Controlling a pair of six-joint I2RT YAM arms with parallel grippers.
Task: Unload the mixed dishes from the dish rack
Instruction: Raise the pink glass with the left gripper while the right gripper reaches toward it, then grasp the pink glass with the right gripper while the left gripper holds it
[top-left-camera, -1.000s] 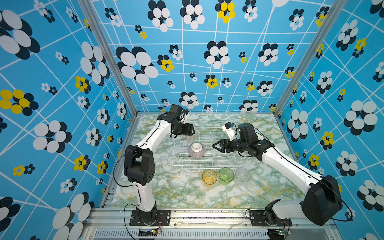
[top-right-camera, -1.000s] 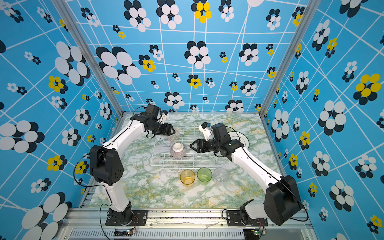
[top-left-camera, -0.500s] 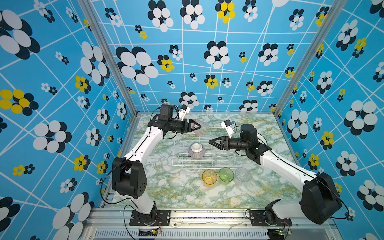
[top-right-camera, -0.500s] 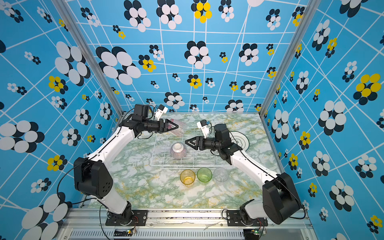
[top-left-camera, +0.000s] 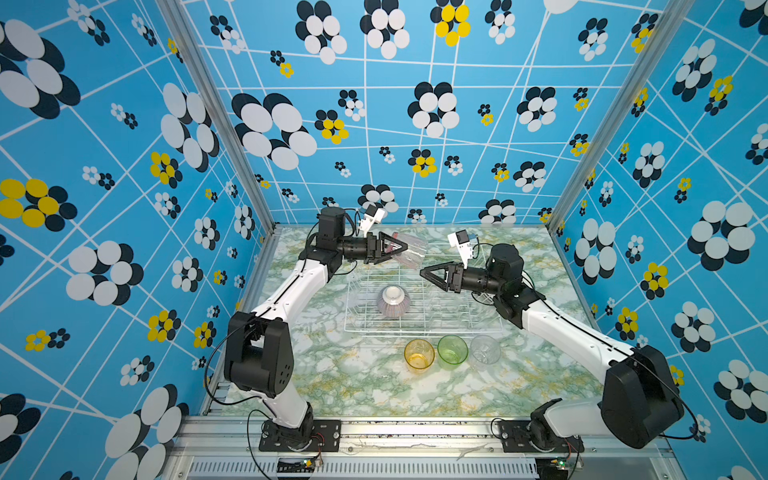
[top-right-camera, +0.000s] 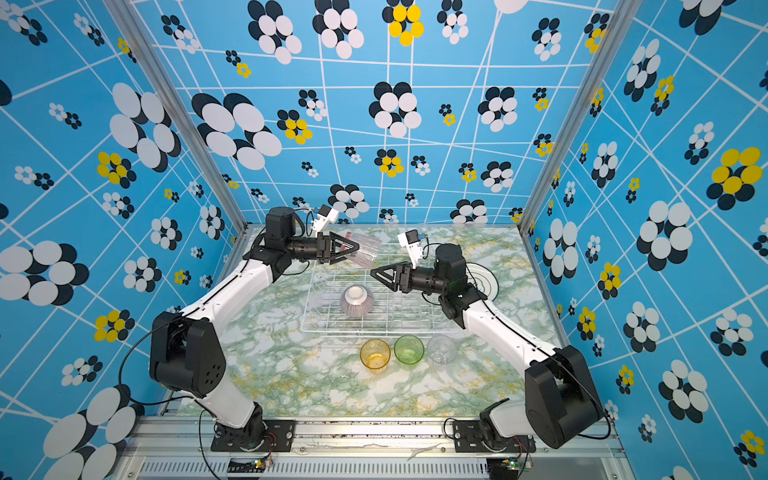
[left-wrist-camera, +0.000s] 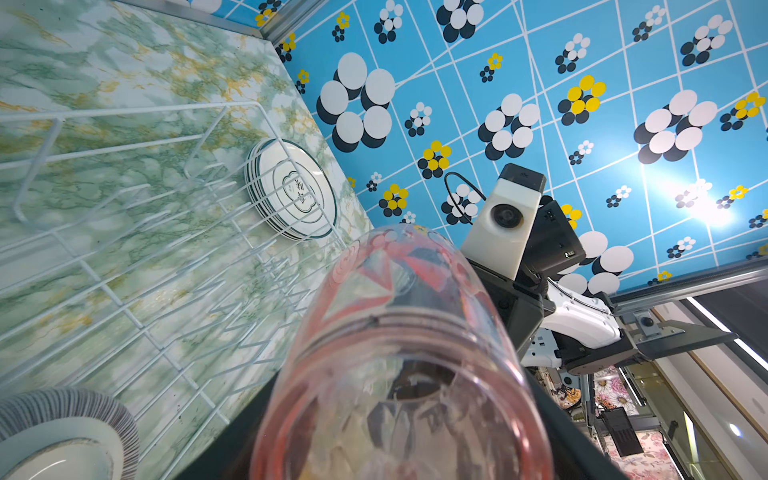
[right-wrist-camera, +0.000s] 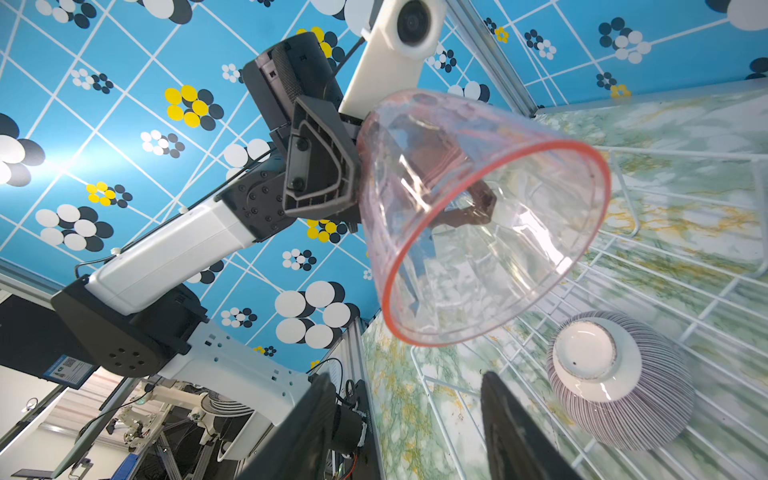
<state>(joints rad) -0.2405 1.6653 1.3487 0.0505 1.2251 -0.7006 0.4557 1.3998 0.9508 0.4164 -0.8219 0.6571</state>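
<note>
Pink tumbler (top-left-camera: 413, 254) is pinched in my left gripper (top-left-camera: 399, 248), tipped sideways in the air over the dish rack's (top-left-camera: 419, 331) far-left corner, mouth facing right. My right gripper (top-left-camera: 424, 274) hangs near that mouth, fingers (right-wrist-camera: 511, 424) spread, gripping nothing. Striped bowl (top-left-camera: 392, 301) sits upside down in the rack below.

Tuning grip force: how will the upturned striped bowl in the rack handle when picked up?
Striped bowl looks ceramic: probably rigid, heavyish, chippable. Upside down on the rack wires, its rounded sides may slip in a claw; the foot ring seems a safer hold.
</note>
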